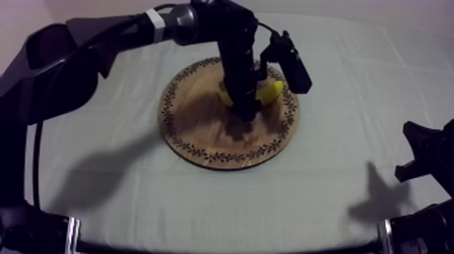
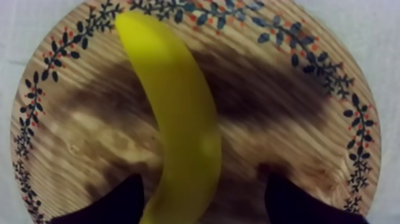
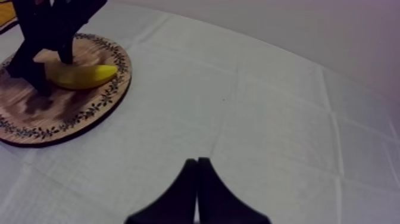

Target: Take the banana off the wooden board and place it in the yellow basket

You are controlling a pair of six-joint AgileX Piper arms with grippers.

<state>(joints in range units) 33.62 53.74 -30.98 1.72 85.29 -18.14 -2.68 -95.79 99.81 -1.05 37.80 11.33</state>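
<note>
Open left pincer straddles the banana at the board's two o'clock; likely light and slick, so pinch mid-body.

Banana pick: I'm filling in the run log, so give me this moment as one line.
phase: pre-grasp | left gripper: open, astride banana | banana: lying on wooden board | right gripper: shut, over cloth, away from board
</note>
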